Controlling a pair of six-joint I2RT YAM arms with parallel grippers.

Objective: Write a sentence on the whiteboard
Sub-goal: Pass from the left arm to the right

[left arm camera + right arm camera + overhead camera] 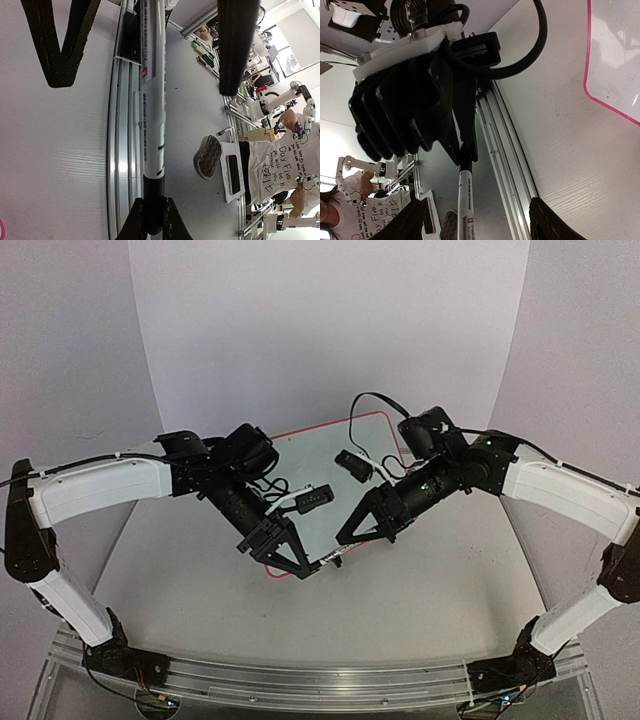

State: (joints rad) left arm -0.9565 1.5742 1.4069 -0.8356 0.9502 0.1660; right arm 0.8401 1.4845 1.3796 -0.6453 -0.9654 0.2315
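Note:
A white marker (152,100) with a black end is pinched between the fingers of my left gripper (152,210), which is shut on it. It runs straight out towards the right arm. My right gripper (476,222) is open, and its fingers (60,45) stand on either side of the marker (466,205) with gaps to it. Both grippers meet low over the near corner of the whiteboard (340,500), whose pink rim (600,97) shows at the upper right of the right wrist view. No sentence shows on the board parts in view.
An aluminium rail (122,150) runs along the table's near edge under both grippers. Beyond it lies a grey surface with a dark oval pad (207,157) and a phone on paper. A person in a white printed shirt (277,165) stands further off.

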